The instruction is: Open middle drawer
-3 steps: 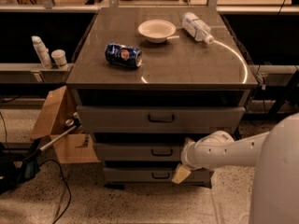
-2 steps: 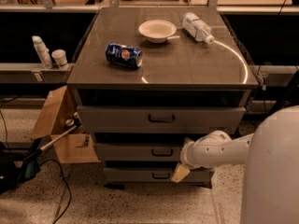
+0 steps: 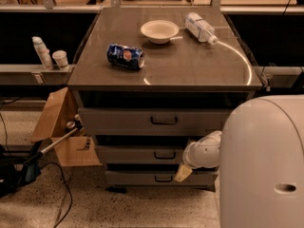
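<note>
Under the bench (image 3: 190,72), three grey drawers stacked. Middle drawer (image 3: 128,154) between the wide top drawer (image 3: 118,122) and the narrow bottom drawer (image 3: 133,178), with its dark bar handle (image 3: 165,154) at centre and its inside hidden. Pincer (image 3: 183,173) low at the right end of that drawer's front, right of the handle, tan tip down by the bottom drawer's upper edge; open wide. On the bench: white bowl (image 3: 159,31), apparently empty; blue can (image 3: 125,56) on its side; plastic bottle (image 3: 201,27) lying beside the bowl. Left of the drawers, an open cardboard box (image 3: 57,127), contents unclear.
</note>
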Robot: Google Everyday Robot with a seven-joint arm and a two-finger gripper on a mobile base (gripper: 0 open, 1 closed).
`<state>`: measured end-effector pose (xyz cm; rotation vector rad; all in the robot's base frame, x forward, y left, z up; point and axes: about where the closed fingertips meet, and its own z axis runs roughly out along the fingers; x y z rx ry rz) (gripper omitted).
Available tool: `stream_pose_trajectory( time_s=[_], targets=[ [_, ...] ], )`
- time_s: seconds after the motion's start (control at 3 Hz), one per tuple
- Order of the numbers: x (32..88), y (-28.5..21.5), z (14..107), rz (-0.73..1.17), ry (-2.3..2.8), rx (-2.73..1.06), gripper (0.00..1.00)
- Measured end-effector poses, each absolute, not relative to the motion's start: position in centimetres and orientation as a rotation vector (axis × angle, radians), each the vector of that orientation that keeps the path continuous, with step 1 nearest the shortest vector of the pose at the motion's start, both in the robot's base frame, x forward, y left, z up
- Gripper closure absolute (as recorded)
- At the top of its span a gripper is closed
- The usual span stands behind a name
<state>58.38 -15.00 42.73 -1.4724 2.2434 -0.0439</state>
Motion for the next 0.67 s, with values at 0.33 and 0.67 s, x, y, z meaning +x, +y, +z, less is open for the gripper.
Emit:
stream_pose_trajectory(
  time_s=[0.33, 0.67],
  targets=[
    [58.38, -15.0, 42.72, -0.044, 2.243, -1.472, 0.18],
    [58.38, -15.0, 42.72, -0.044, 2.243, -1.472, 0.4]
  ],
)
